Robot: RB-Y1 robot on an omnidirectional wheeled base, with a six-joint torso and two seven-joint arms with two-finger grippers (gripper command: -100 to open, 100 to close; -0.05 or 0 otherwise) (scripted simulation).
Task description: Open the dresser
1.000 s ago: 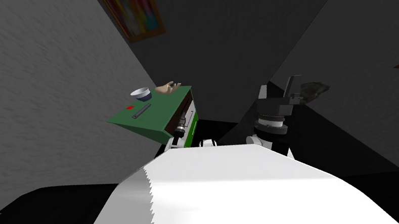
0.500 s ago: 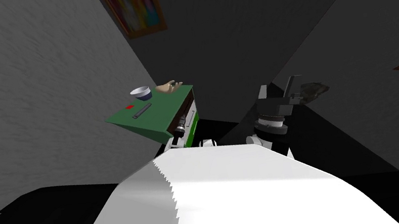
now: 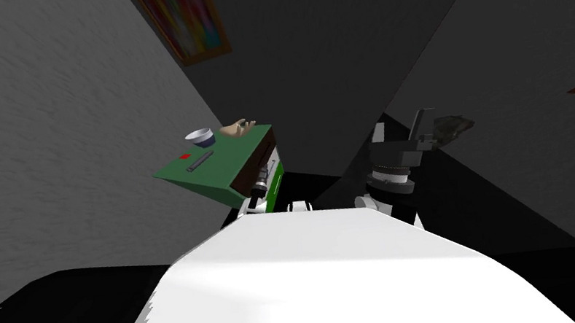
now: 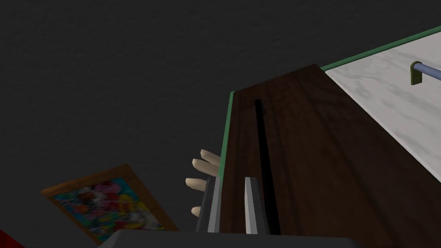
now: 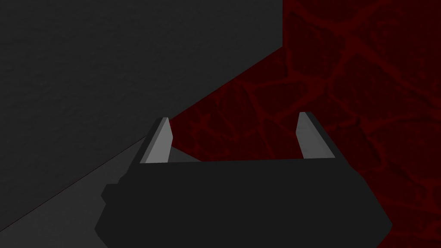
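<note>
Left gripper [image 4: 230, 181], fingers pinched together, at green-topped dresser [image 3: 233, 154], 11 o'clock.
Not pulling yet; next, grasp the handle. Right gripper [image 5: 233, 117] spread wide.

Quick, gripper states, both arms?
Left gripper: closed, holding nothing, in front of the dresser's brown panel.
Right gripper: open, holding nothing.

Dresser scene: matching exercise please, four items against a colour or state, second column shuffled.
Column one:
1. dresser top
2. drawer front
3. handle
4. right gripper

Column two:
A. open
B. blue-grey
C. green
D. white

Pairs: 1-C, 2-D, 3-B, 4-A
</note>
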